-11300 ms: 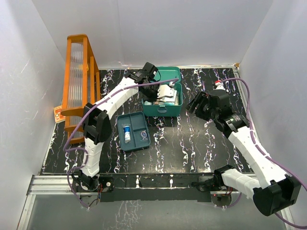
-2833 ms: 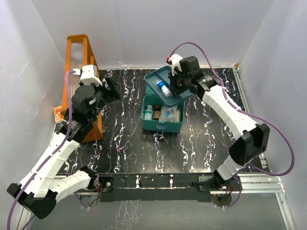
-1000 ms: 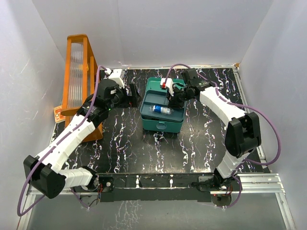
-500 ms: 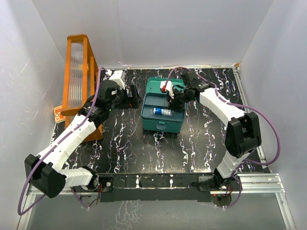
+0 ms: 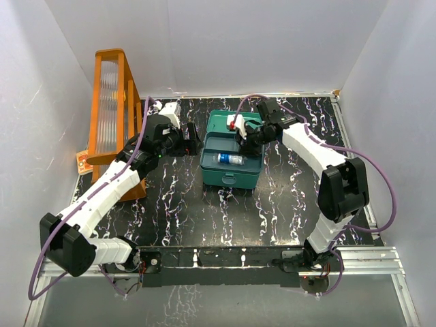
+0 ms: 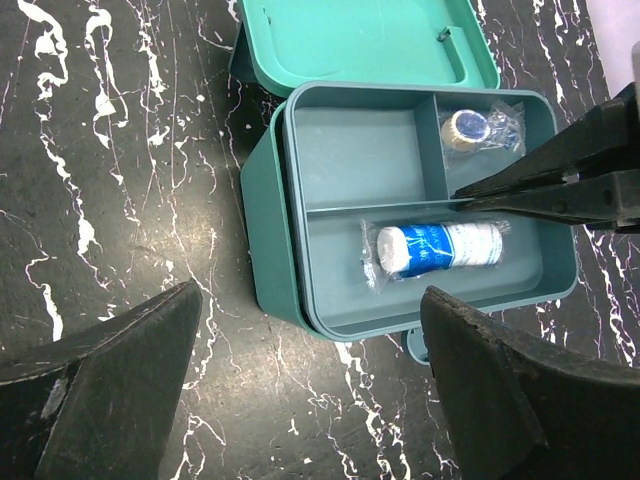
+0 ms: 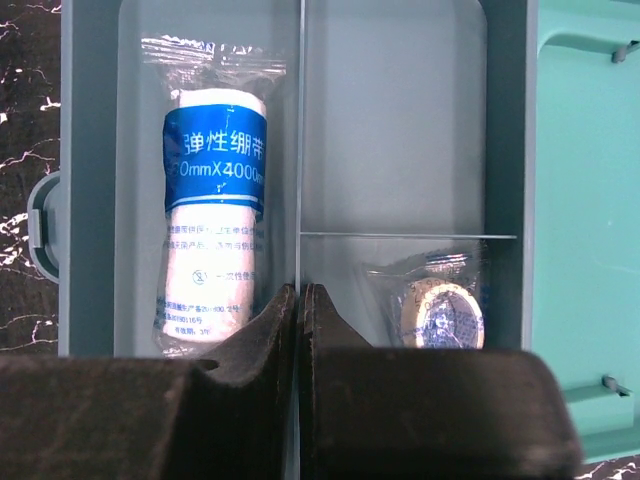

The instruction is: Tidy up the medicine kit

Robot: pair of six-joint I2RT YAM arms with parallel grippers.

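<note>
The medicine kit (image 5: 228, 177) is a teal box with its lid (image 5: 227, 122) swung open behind it. A darker divided tray (image 6: 360, 160) rests in its top. The tray holds a wrapped bandage roll (image 6: 440, 247) in the long compartment and a small tape roll (image 6: 463, 128) in a corner one. My right gripper (image 7: 300, 290) is shut on the tray's thin divider wall, between the bandage roll (image 7: 213, 215) and the tape roll (image 7: 443, 312). Just left of the kit, my left gripper (image 6: 310, 400) hangs open over the tabletop with nothing in it.
A tall orange rack (image 5: 112, 116) stands at the left edge, beside my left arm. A small orange card (image 5: 83, 162) lies at its foot. White walls close in the black marbled table (image 5: 272, 204) on three sides. The kit's front latch (image 6: 415, 345) sticks out.
My right gripper has lowered the tray, with both rolls in it, level into the kit. My left gripper has edged slightly closer to the kit's left side, still open.
</note>
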